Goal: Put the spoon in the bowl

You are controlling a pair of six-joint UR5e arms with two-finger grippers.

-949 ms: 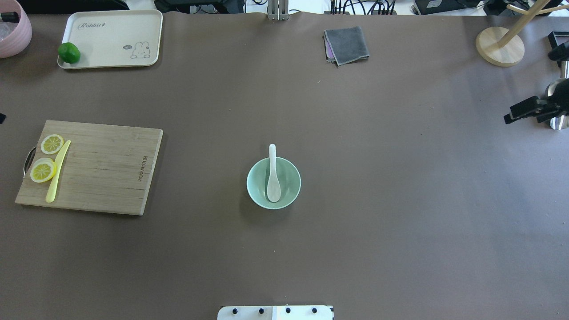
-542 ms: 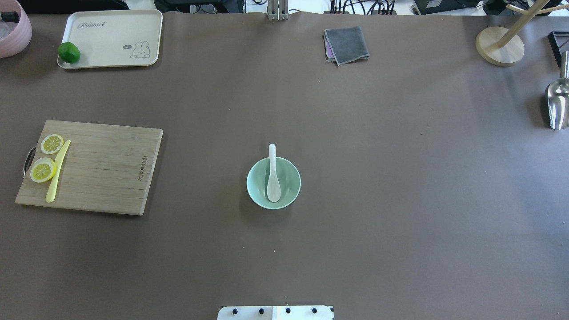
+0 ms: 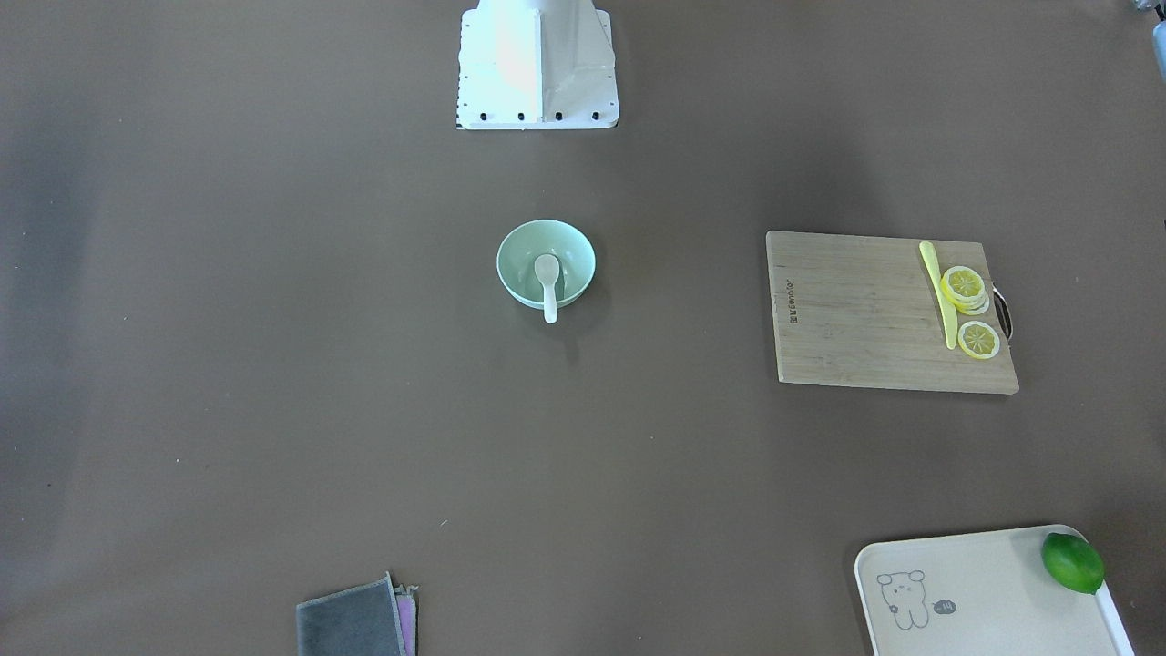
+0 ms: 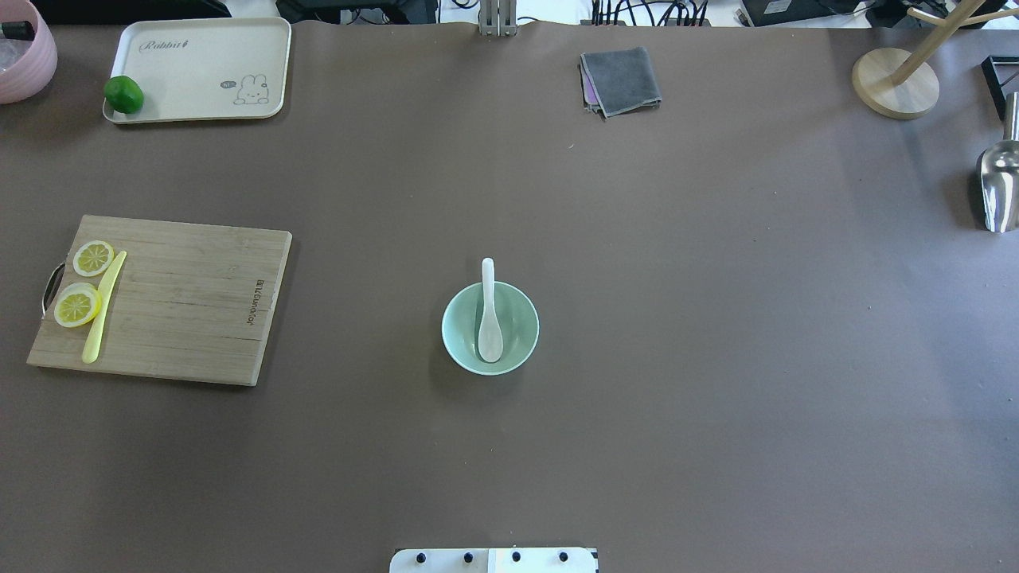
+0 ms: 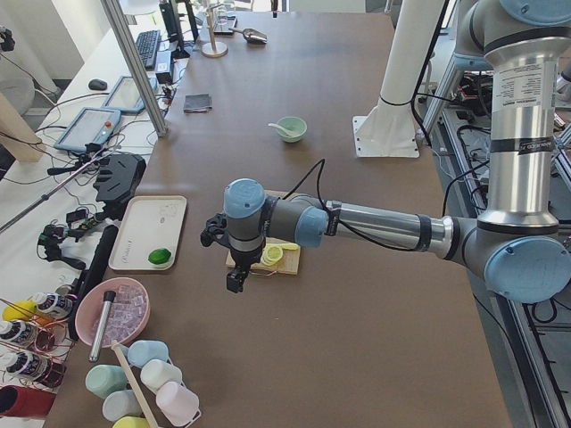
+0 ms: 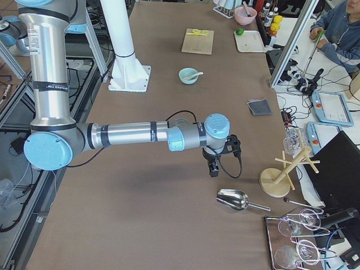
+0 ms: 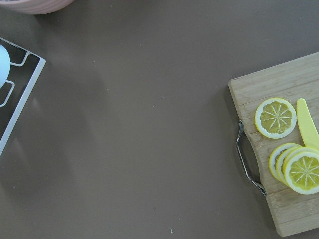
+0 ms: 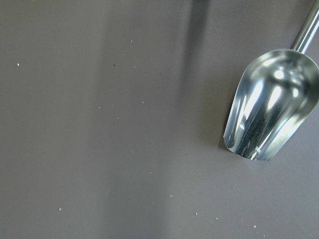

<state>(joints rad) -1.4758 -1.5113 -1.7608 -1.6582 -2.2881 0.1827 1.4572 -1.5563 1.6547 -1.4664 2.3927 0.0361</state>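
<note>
1. The spoon (image 4: pixel 488 314) lies in the bowl (image 4: pixel 521 318) at the middle of the table (image 4: pixel 716 398), ahead of the robot's base (image 4: pixel 493 559). Its scoop is down inside, and its handle leans on the far rim and pokes past it.
2. The front-facing view looks into the bowl from the opposite side. It shows the scoop resting at the bottom, which is less plain from overhead.
3. Only the exterior left view shows the left arm (image 5: pixel 384 227), stretched low and level over the table. The left gripper (image 5: pixel 234 283) points down beside the cutting board (image 5: pixel 290 260). I cannot tell whether its fingers are apart or together.
4. Only the exterior right view shows the right arm (image 6: pixel 129 134), likewise level. The right gripper (image 6: pixel 213 171) points down above the table near the metal scoop (image 6: pixel 232 199). I cannot tell the state of its fingers either.
5. The left wrist camera looks straight down on the board's handle end and the lemon slices (image 7: pixel 275 117). The yellow knife (image 7: pixel 308 124) is cut off by the frame's edge.
6. The right wrist camera shows the scoop's hollow, with its handle cut off at the top.
7. In the exterior left view the arm hides most of the board.
</note>
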